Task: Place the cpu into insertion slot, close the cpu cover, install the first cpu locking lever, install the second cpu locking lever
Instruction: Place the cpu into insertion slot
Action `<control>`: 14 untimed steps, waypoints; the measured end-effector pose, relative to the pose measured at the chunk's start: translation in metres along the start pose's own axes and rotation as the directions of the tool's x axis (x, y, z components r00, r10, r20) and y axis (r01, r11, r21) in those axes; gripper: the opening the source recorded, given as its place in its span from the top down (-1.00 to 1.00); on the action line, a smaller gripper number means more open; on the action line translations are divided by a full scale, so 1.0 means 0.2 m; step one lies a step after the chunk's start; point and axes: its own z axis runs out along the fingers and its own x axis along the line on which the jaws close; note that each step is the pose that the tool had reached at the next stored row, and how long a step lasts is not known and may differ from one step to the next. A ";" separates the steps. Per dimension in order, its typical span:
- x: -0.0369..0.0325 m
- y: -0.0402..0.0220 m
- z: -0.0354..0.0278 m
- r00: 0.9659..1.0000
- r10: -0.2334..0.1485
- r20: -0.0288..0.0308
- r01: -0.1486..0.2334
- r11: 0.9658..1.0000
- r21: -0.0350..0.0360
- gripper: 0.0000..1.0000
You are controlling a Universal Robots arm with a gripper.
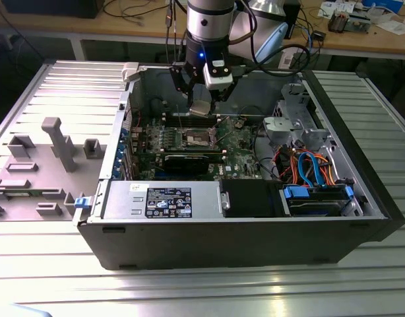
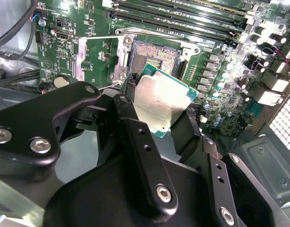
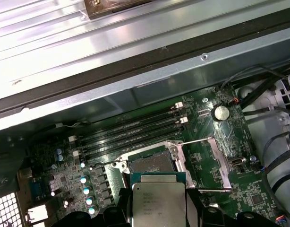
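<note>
Cpu [image 2: 160,97] tilted in tool [image 2: 157,109], near insertion slot [image 2: 157,53]

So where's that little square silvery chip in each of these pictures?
Exterior view: the small flat square silvery chip hangs under the arm, inside the open computer case.
Second wrist view: the chip sits tilted between black fingers.
First wrist view: the chip's flat top faces the camera, fingers at its sides.
Shared landmark: the square metal-rimmed socket with dark contacts, right next to the chip in every view.
</note>
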 end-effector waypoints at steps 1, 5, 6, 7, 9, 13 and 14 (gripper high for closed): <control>0.000 0.000 0.000 1.000 0.001 0.000 -0.001 1.000 0.000 -0.09; 0.000 0.000 0.001 1.000 0.005 0.000 -0.005 1.000 0.000 -0.09; 0.000 0.000 0.001 1.000 0.005 0.000 -0.005 1.000 0.000 -0.09; 0.000 0.000 0.001 1.000 0.006 0.000 -0.006 1.000 0.000 -0.09; 0.000 0.000 0.001 1.000 0.008 0.001 -0.008 1.000 0.000 -0.09; 0.000 0.000 0.002 1.000 0.011 0.001 -0.011 1.000 0.000 -0.09; 0.000 0.000 0.002 1.000 0.012 0.001 -0.012 1.000 0.000 -0.09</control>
